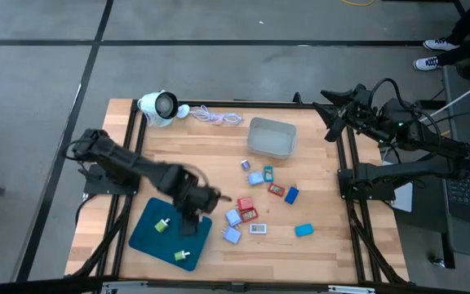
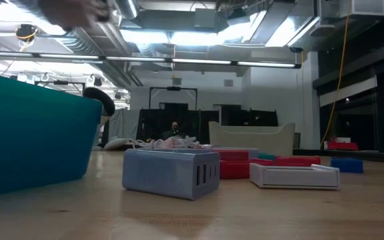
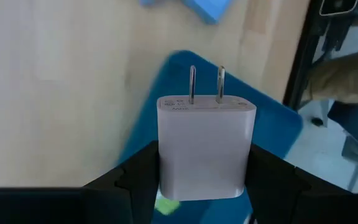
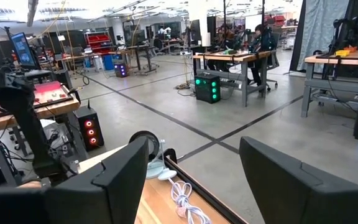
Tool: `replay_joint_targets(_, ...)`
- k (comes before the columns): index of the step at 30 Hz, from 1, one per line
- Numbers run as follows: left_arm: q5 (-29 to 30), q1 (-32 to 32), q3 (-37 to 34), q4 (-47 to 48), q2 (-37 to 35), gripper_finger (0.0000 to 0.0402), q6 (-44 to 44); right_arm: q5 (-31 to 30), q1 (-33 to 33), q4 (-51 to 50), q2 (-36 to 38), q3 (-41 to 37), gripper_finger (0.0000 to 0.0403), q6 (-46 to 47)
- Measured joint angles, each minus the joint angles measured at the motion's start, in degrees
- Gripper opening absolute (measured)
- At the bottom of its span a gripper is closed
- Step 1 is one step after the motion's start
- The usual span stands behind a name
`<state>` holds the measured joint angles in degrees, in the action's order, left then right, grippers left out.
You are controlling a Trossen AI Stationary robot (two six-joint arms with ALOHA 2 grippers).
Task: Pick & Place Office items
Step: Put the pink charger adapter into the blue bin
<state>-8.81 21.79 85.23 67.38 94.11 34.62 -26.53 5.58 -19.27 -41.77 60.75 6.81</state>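
Holding a white plug charger (image 3: 206, 147) tight, your left tool (image 1: 192, 198) hangs over the teal tray (image 1: 147, 234). Lower it slowly, then let go flat beside the two green-and-white pieces there. About ten small pieces wait on the table (image 1: 325, 249). Your right tool (image 4: 191, 180) waits open, far off.

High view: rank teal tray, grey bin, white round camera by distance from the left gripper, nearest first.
The left gripper holds a white plug adapter.
1. Teal tray: directly under the gripper, at the table's front left.
2. Grey bin: mid-table, toward the back and to the right.
3. White round camera: back left corner, farthest.
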Motion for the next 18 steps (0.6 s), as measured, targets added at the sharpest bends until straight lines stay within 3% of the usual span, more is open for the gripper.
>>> replay_joint_targets(7,1.83,9.87,-13.68,-18.52,0.15,0.0191,25.24,0.01,0.02,0.0,-0.01,0.0,0.0257,0.02)
replay_joint_targets(10,1.09,12.76,-20.37,-22.16,0.24,0.0191,34.58,0.01,0.01,0.0,-0.01,0.0,0.0257,0.03)
replay_joint_targets(18,3.78,12.91,-28.31,-27.77,0.24,0.0191,39.36,0.4,0.02,0.0,-0.01,0.0,0.0257,1.09)
